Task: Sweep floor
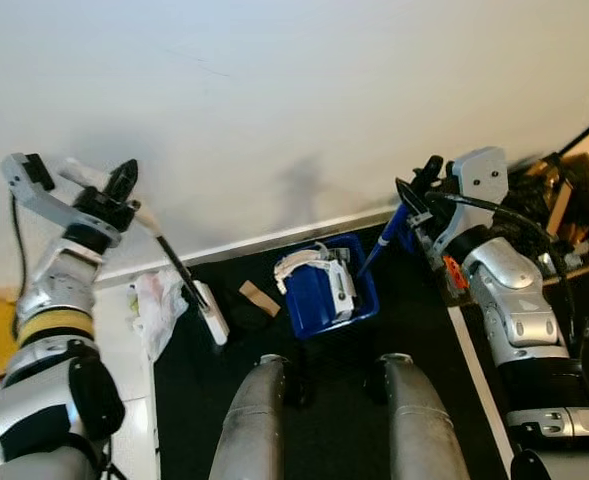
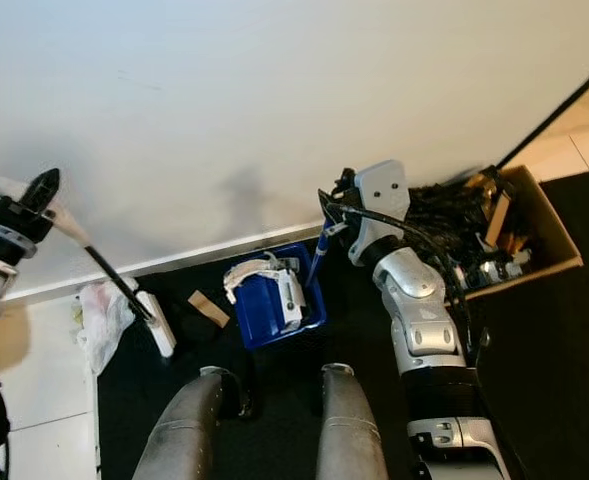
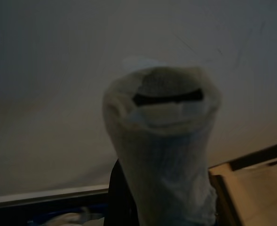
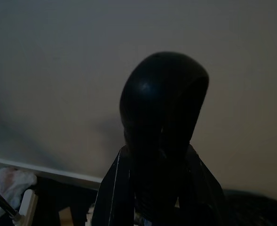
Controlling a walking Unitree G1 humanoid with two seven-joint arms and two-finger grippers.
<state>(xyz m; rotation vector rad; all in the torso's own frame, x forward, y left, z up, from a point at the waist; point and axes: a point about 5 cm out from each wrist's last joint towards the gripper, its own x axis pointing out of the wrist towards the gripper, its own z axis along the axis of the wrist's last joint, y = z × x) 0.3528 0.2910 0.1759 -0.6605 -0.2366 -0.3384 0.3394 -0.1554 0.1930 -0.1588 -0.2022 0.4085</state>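
Left gripper (image 1: 114,195), left of frame, clenched on broom (image 1: 179,270) handle, head (image 1: 212,312) down on dark floor (image 1: 314,400) lower centre beside crumpled rubbish (image 1: 156,305); right gripper (image 1: 419,200), right of centre, grasping blue dustpan (image 1: 326,290) handle; risk: careless stroke could scatter the scrap (image 1: 258,298) past the pan or nudge it aside.

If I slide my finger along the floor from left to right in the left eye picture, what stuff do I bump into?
Crumpled plastic bag → white broom head → small brown piece of cardboard → blue dustpan → blue dustpan handle, held in the right gripper.
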